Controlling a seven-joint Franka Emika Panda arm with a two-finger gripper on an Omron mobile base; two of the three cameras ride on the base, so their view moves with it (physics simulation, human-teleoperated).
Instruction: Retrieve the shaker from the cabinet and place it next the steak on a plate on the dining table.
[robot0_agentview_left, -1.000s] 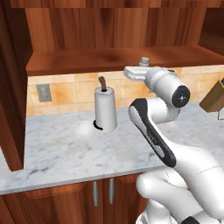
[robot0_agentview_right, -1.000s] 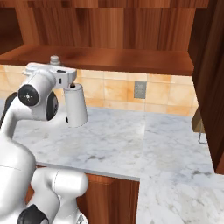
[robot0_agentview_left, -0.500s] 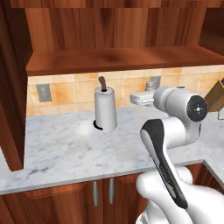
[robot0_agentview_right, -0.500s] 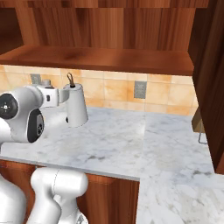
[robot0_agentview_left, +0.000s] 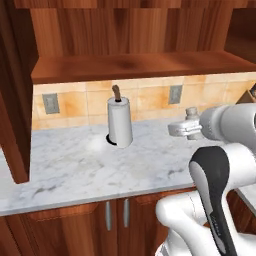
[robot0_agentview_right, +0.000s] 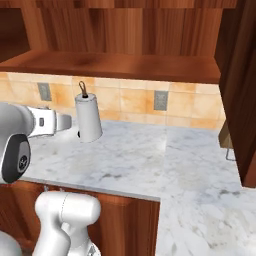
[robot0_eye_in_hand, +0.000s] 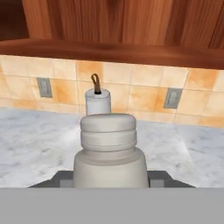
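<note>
Gripper (robot0_eye_in_hand: 109, 183) had its 2 fingers closed on the shaker (robot0_eye_in_hand: 109, 151), which sat upright between them and loomed large at the near edge of the hand view. From the left base view the shaker (robot0_agentview_left: 191, 116) showed as a small capped shape at the arm's tip, carried in the air over the right part of the wall counter (robot0_agentview_left: 75, 165), below the cabinet (robot0_agentview_left: 130, 65) shelf and well clear of it. My judgement: the long carry to the dining table was the risk, since a wide swing or a jolt from the driving base could tilt the shaker in a narrow grip or knock it against the paper-towel roll (robot0_agentview_left: 120, 122). Counted: 1 shaker, 1 paper-towel roll, 2 wall outlets (robot0_agentview_right: 160, 100).
</note>
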